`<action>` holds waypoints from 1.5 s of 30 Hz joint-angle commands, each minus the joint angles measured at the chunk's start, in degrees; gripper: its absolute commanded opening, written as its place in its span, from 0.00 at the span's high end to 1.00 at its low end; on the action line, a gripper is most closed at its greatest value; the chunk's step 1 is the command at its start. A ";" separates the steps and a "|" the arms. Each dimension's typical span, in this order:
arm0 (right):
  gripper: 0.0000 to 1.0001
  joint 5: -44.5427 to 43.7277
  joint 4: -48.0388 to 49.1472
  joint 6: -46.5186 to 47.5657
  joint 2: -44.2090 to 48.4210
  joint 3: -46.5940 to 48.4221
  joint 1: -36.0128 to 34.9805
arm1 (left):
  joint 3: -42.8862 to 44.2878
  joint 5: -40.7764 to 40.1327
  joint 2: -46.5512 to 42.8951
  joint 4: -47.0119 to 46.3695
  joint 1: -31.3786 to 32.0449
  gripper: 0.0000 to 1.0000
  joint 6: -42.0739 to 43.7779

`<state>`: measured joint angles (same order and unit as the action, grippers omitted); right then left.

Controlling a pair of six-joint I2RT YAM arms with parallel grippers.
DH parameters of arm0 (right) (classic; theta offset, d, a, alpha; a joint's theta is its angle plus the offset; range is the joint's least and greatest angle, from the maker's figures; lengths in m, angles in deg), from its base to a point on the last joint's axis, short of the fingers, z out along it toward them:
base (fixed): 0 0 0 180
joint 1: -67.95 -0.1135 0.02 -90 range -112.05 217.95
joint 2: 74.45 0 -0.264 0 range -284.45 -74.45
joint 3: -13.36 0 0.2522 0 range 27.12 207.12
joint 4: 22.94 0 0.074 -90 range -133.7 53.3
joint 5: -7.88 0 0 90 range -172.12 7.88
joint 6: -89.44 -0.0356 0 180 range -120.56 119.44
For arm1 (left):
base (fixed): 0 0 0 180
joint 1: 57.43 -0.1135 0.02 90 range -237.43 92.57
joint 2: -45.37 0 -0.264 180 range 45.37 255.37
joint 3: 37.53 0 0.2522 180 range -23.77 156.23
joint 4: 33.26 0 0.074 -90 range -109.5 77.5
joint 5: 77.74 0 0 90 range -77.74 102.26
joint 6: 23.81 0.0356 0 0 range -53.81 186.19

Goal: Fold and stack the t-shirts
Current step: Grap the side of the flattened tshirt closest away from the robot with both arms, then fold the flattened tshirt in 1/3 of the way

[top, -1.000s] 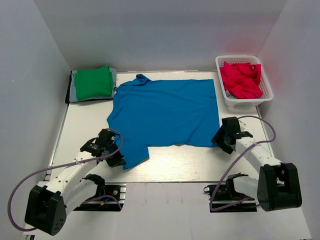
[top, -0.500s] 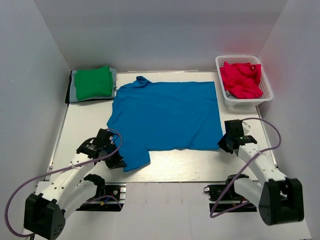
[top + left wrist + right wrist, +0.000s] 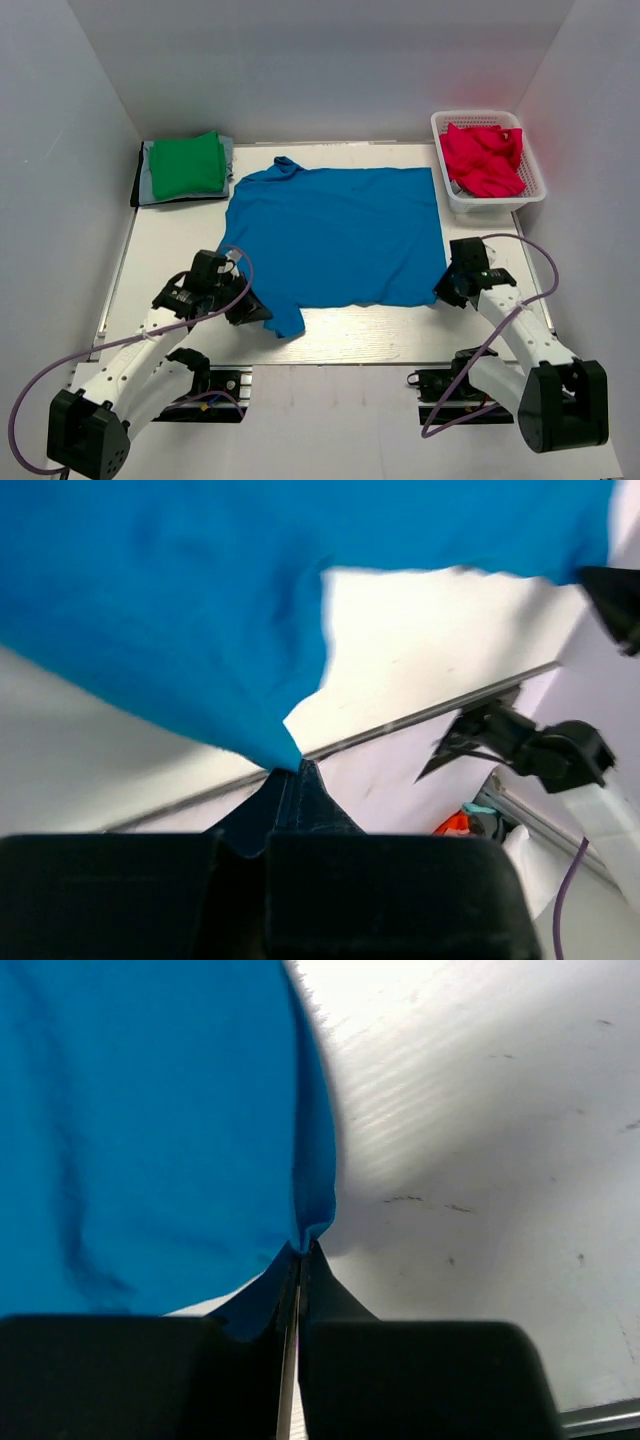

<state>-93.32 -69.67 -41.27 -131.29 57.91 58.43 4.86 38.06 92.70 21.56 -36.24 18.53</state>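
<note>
A bright blue t-shirt [image 3: 335, 232] lies spread across the middle of the table. My left gripper [image 3: 258, 312] is shut on its near-left sleeve corner [image 3: 262, 742], and the cloth there is pulled toward the front edge. My right gripper [image 3: 441, 288] is shut on the shirt's near-right hem corner [image 3: 312, 1222], which is pinched up into a fold. A folded green t-shirt [image 3: 187, 165] sits on grey and dark folded ones [image 3: 146, 183] at the back left. Crimson-pink t-shirts [image 3: 482, 159] are bunched in the basket.
A white mesh basket [image 3: 534, 193] stands at the back right. White walls close in the table on the left, back and right. The table's front edge [image 3: 330, 362] runs just ahead of both arm bases.
The right gripper has shut on the shirt's near-right corner. The left gripper has lifted the sleeve corner off the table and moved it to the right.
</note>
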 commanded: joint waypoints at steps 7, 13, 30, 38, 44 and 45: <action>1.00 3.38 8.10 5.29 -7.66 10.61 -0.50 | 10.48 -2.41 9.35 -19.60 -0.79 1.00 1.43; 1.00 2.33 11.34 5.11 -14.16 17.45 -0.24 | 22.25 -18.40 19.09 -12.77 -0.80 1.00 0.90; 1.00 -5.41 9.68 5.55 -31.48 37.15 0.47 | 47.48 -35.03 45.83 -5.99 -4.14 1.00 0.11; 1.00 -7.17 9.15 4.76 -37.46 41.10 1.87 | 50.04 -41.00 49.43 -6.60 -6.95 1.00 -0.42; 1.00 -8.31 8.98 4.32 -40.63 43.22 2.49 | 50.57 -43.81 49.96 -8.45 -8.09 1.00 -1.91; 1.00 -8.83 8.80 4.32 -40.72 43.65 2.66 | 50.05 -43.82 49.96 -8.97 -8.62 1.00 -1.91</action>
<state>-99.11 -60.64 -36.25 -171.59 98.54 60.36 53.42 -2.66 143.36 14.59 -43.89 17.41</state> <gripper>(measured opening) 0.011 0.026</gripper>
